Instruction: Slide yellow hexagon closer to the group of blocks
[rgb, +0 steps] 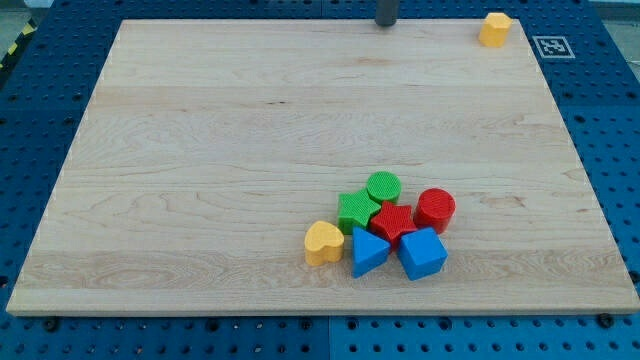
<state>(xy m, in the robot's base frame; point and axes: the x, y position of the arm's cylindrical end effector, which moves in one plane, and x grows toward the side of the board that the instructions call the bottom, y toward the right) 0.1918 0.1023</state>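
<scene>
The yellow hexagon sits alone at the counter's top right corner, well apart from the group near the view's bottom; my tip stands at the top edge, left of the hexagon and not touching it, though its very end may be slightly cropped; there is no hand, only the rod. The group: green cylinder, green block, red block, red cylinder, yellow heart, blue triangle, blue block.

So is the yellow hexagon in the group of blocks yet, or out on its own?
Out on its own. The yellow hexagon sits alone at the board's top right corner; the group lies low on the board. My tip is to its left, not touching.
</scene>
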